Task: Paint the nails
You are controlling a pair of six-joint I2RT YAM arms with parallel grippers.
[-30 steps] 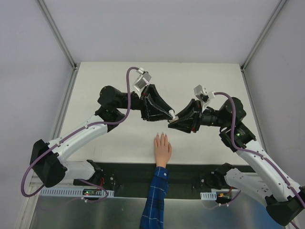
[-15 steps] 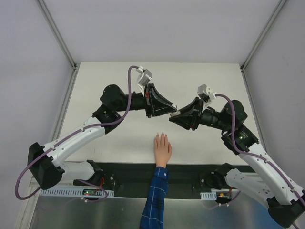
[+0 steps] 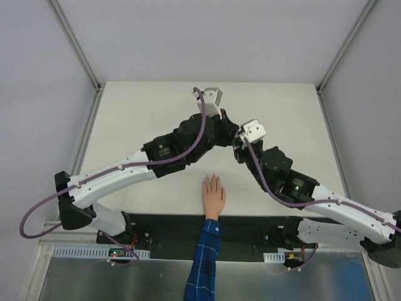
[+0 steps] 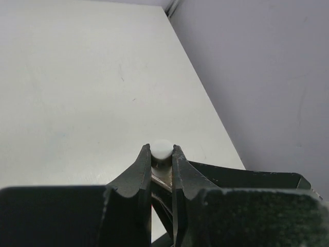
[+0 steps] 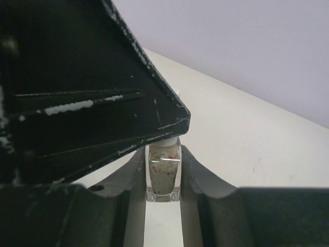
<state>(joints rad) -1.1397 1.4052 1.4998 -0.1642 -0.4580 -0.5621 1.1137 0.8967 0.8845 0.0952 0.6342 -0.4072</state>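
The flesh-coloured mannequin hand (image 3: 213, 195) lies palm down at the table's near edge, its blue plaid sleeve (image 3: 205, 263) running off the front. Its tiny pale nails (image 3: 213, 179) point toward the table's far side. Both grippers meet above the table beyond the fingertips. My left gripper (image 3: 228, 132) is shut on the white cap (image 4: 162, 150) of the polish bottle. My right gripper (image 3: 237, 144) is shut on the bottle's clear glass body (image 5: 163, 176), which holds whitish polish. In the right wrist view the left gripper's black finger (image 5: 128, 118) covers the bottle's top. The brush is hidden.
The white table (image 3: 138, 113) is bordered by grey walls with metal rails at the left (image 3: 84, 135) and right (image 3: 329, 135). A black strip (image 3: 163, 227) with the arm bases runs along the near edge.
Both arms have swung inward and their wrists have turned. The grippers' meeting point has shifted a little farther from the hand. The bottle stays held between them. The hand has not moved.
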